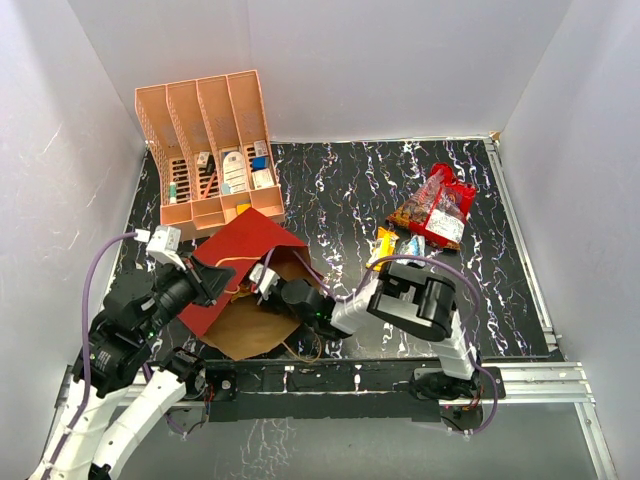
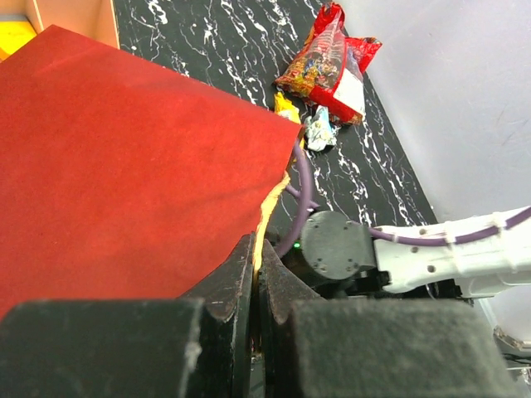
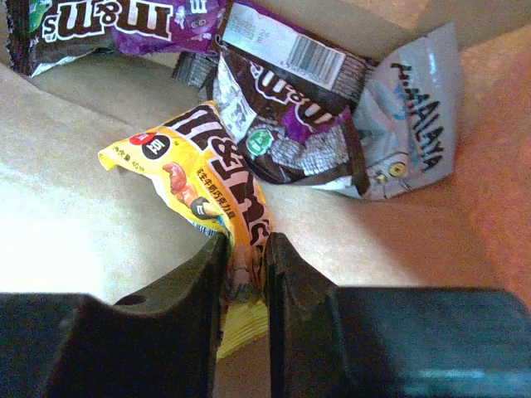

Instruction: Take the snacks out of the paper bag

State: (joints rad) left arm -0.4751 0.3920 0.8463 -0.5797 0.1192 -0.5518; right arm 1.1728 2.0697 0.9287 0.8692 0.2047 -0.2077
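Fingers of the left gripper (image 2: 255,261) are pressed together on the cord handle of the paper bag (image 2: 124,166). In the left wrist view we see the thin tan handle caught between them, and the dark red wall spreads away toward 10 o'clock.

From above, we find that gripper at 8 o'clock on the black marbled table (image 1: 340,190), gripping the bag's handle. At 11 o'clock stands the peach rack (image 1: 210,150), with small boxes (image 1: 235,172) in its slots and its front edge just beside the bag's far corner. The bag lies on its side at 7 o'clock, red wall uppermost, with the brown inside showing toward the near edge.

The right gripper (image 3: 246,253) is inside the bag's mouth, its arm coming in from 3 o'clock. In its wrist view we see the fingers clamped on the lower end of a yellow packet (image 3: 207,191) lying on the kraft paper. A purple packet (image 3: 282,108) touches it at 1 o'clock, a second purple packet (image 3: 108,25) lies at 11 o'clock, and a silver-blue packet (image 3: 411,124) sits at 2 o'clock, partly under the first purple one.

Outside the bag, at 2 o'clock on the table, lies the red-and-clear sweets bag (image 1: 437,208). At its 7 o'clock corner an orange-yellow packet (image 1: 383,243) and a blue-and-white packet (image 1: 411,246) lie side by side.
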